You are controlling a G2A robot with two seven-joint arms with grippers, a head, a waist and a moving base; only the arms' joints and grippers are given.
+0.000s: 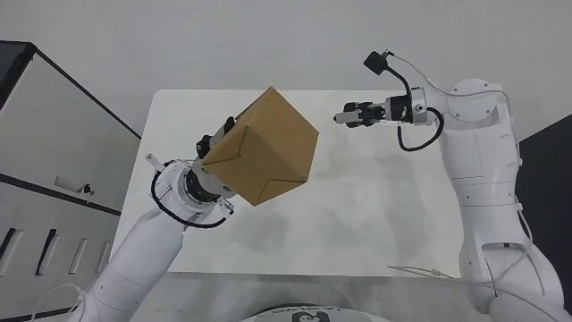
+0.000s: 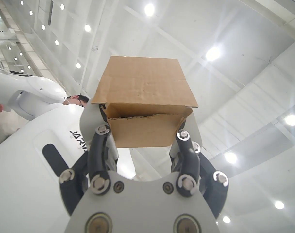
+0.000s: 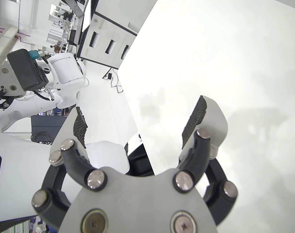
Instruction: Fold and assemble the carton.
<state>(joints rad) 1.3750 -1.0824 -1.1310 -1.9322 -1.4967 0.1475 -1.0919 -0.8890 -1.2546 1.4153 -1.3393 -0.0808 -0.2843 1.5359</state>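
The carton (image 1: 268, 148) looked nearly assembled, with the left gripper (image 1: 217, 140) clamped across its body; the right gripper (image 1: 345, 117), at 3 o'clock, gaped empty.

The white rectangular table (image 1: 375, 219) with rounded corners stands on a pale grey floor (image 1: 268, 36), its matte top showing faint grey smudges near the middle.

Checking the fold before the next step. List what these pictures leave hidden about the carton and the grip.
Top view: the carton's underside and far faces, turned from the camera.
Top view: most of the left gripper, hidden behind the carton.
Left wrist view: the carton's far end, behind its own near flaps; closed or open, cannot tell.
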